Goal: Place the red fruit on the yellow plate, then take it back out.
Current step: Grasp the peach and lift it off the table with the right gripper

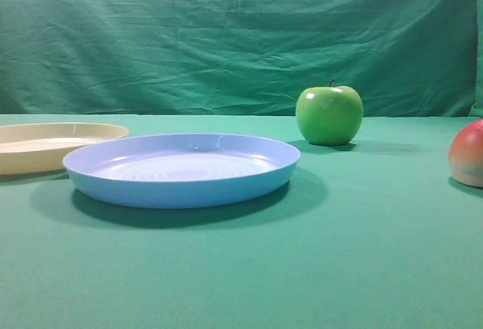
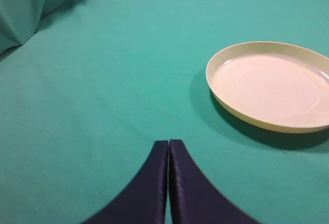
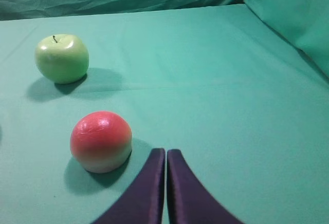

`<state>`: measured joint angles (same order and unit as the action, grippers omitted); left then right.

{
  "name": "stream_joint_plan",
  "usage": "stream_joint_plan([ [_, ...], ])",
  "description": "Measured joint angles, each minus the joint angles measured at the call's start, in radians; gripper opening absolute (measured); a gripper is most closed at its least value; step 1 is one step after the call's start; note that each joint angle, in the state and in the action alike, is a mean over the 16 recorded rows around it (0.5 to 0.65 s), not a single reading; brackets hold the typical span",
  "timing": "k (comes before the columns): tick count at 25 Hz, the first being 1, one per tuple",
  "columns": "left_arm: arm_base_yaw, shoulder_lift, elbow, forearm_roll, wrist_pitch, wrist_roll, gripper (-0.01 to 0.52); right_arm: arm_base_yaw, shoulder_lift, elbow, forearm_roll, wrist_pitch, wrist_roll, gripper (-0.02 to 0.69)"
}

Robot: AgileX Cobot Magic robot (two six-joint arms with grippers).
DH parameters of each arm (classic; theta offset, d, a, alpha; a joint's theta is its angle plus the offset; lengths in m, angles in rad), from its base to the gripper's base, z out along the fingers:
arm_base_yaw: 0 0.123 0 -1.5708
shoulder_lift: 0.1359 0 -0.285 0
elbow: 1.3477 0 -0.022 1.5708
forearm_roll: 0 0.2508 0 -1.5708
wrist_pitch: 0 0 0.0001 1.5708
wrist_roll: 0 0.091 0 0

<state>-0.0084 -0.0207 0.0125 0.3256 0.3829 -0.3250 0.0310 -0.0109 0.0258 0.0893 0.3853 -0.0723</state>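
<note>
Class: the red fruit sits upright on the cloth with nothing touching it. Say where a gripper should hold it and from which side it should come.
Grip the red fruit across its widest middle band, coming straight down from above. It is round and smooth with no stem or handle, so pinching the middle probably keeps it from slipping. The right gripper, shut, is beside it; the green apple stands well clear.

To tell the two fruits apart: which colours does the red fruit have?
Red fruit: red on top, fading to pale yellow below. The right wrist view shows it best.
</note>
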Motion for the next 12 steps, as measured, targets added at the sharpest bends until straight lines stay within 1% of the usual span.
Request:
stream_joint_plan([
  [7, 0.0, 0.0, 0.0, 0.0, 0.0, 0.0, 0.0, 0.0, 0.0, 0.0, -0.004, -0.002, -0.004, 0.0],
  [12, 0.0, 0.0, 0.0, 0.0, 0.0, 0.0, 0.0, 0.0, 0.0, 0.0, -0.002, -0.031, -0.012, 0.0],
])
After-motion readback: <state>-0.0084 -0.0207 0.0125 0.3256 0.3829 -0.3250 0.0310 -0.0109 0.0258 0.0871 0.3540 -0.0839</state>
